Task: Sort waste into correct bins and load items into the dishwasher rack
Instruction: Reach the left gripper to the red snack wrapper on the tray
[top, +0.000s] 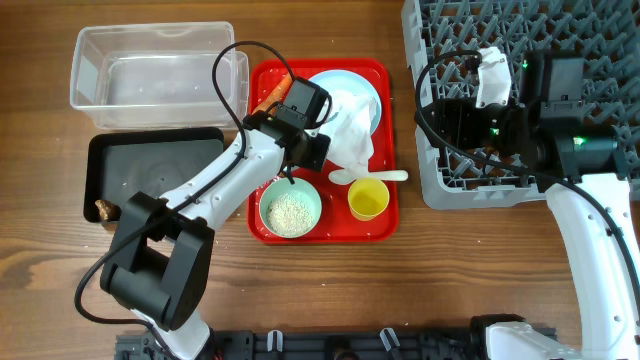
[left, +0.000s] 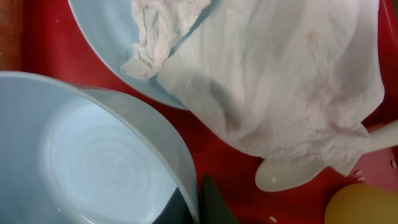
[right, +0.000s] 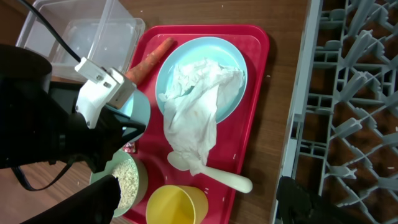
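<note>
My left gripper is over the red tray and shut on the rim of the light-blue bowl, one finger inside and one outside. The bowl also shows in the right wrist view. The crumpled white napkin lies over the light-blue plate. The carrot, white spoon, yellow cup and pale-green bowl of rice are on the tray. A red wrapper lies by the green bowl. My right gripper is open and empty at the grey rack's left edge.
The flat red tray sits mid-table. The clear tub is at the back left, the black tray in front of it. A brown lump lies at the black tray's front left corner. Loose rice grains dot the red tray.
</note>
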